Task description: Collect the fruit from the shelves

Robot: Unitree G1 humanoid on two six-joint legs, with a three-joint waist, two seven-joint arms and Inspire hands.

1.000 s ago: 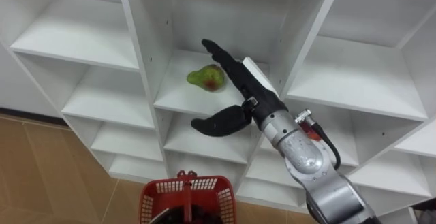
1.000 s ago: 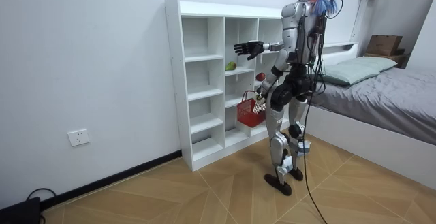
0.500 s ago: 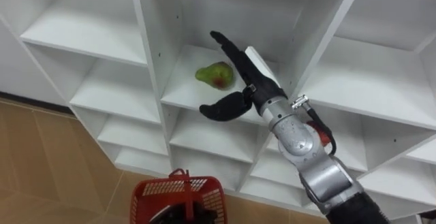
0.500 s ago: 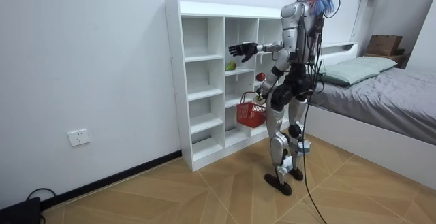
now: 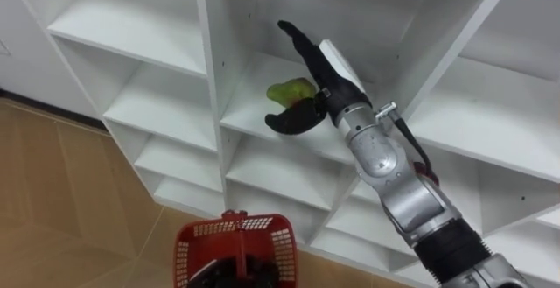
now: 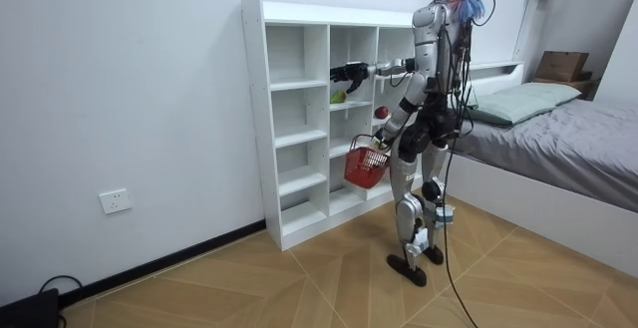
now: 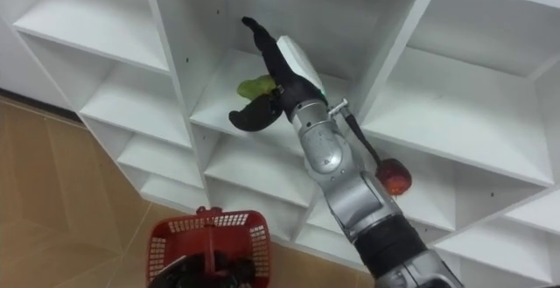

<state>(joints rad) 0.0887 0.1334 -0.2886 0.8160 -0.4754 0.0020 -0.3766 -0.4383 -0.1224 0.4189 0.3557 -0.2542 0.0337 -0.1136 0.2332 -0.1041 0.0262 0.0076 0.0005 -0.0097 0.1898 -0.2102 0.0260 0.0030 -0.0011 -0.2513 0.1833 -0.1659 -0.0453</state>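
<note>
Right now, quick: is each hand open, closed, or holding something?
Right hand: open, reaching at the green pear.
Left hand: closed, holding the red basket.

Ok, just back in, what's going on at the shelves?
The robot stands at the white shelves, reaching its right hand into a middle compartment for a green pear. The hand is open, fingers straight above the pear and thumb in front of it; no grasp yet. The red basket hangs at its left hand. A red fruit lies on a shelf to the right.
</note>
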